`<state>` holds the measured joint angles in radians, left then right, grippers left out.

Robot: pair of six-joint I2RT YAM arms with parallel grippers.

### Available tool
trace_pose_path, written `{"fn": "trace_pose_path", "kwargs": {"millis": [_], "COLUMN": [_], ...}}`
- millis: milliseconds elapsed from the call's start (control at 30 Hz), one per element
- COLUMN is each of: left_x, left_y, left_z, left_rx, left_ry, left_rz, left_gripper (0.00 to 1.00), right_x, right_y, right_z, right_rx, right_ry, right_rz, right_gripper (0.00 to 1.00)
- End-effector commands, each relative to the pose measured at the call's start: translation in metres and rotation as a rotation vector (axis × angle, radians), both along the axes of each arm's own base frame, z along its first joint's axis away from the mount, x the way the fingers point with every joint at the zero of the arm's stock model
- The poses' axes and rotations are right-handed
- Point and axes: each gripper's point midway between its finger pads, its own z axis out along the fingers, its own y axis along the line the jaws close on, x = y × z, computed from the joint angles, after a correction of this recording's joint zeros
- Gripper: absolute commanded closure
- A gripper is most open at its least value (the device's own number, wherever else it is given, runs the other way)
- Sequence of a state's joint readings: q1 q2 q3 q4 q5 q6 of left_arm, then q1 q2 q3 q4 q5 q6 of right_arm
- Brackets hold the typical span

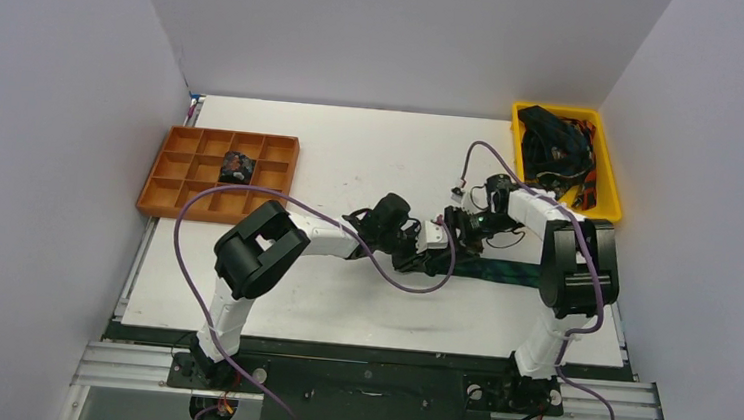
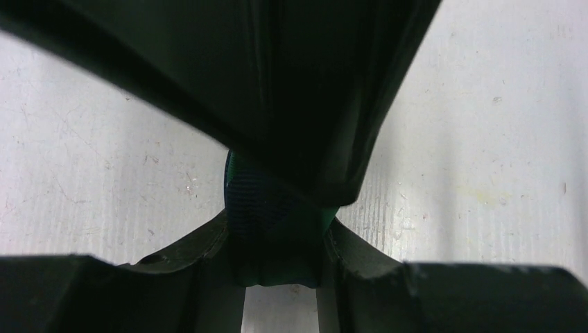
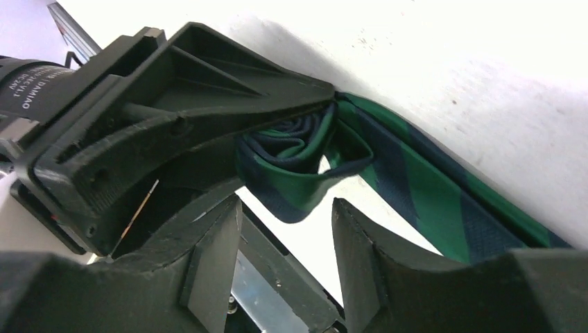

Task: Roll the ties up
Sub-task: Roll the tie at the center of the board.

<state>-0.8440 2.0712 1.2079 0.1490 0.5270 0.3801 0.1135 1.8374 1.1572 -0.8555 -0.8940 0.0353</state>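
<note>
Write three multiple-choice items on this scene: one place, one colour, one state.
1. Where does the finished coil sit? A in a white bowl B in the orange tray C on a shelf
2. The tie on the table is: A green and navy B red C white
3. The right gripper is: A shut on the tie B open C out of view
Answers: B, it lies in a tray compartment; A, the right wrist view shows its stripes; B, its fingers stand apart, gripping nothing.
</note>
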Motion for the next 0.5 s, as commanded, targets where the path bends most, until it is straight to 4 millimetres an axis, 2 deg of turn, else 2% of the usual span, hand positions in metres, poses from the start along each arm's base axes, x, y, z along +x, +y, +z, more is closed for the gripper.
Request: {"fn": "trace_pose_path", "kwargs": {"millis": [0, 67, 100, 200, 267, 333, 367, 467], "left_x": [-0.029, -0.029, -0.030, -0.031, -0.030, -0.027, -0.025, -0.017], "left_y": [0.072, 0.071, 0.071, 0.069, 0.068, 0.065, 0.062, 0.050], "left_z": [-0.075, -0.074, -0.073, -0.072, -0.070, -0.067, -0.062, -0.035], "left_rx": [0.331, 0.327, 0.323, 0.312, 0.302, 0.286, 0.262, 0.143], "left_ry": [0.165, 0.163, 0.163, 0.161, 0.159, 0.154, 0.148, 0.142], "left_rz": [0.077, 0.076, 0.075, 0.065, 0.061, 0.060, 0.058, 0.068], "left_gripper": [0.84, 0.83, 0.82, 0.79, 0.71, 0.59, 0.48, 0.35], "right_x": [0.015, 0.015, 0.016, 0.019, 0.019, 0.019, 0.020, 0.021], "right_y": [0.011, 0.004, -0.001, -0.014, -0.018, -0.021, -0.025, -0.039], "right_z": [0.005, -0.007, -0.011, -0.024, -0.028, -0.031, -0.033, -0.043], "right_rx": [0.006, -0.045, -0.063, -0.109, -0.126, -0.141, -0.163, -0.240], "right_ry": [-0.057, -0.050, -0.045, -0.014, -0.008, -0.013, -0.024, -0.035], "right_rz": [0.023, 0.023, 0.014, -0.004, 0.006, 0.017, 0.028, 0.035], "right_gripper": [0.57, 0.72, 0.83, 0.99, 1.00, 1.00, 1.00, 1.00]}}
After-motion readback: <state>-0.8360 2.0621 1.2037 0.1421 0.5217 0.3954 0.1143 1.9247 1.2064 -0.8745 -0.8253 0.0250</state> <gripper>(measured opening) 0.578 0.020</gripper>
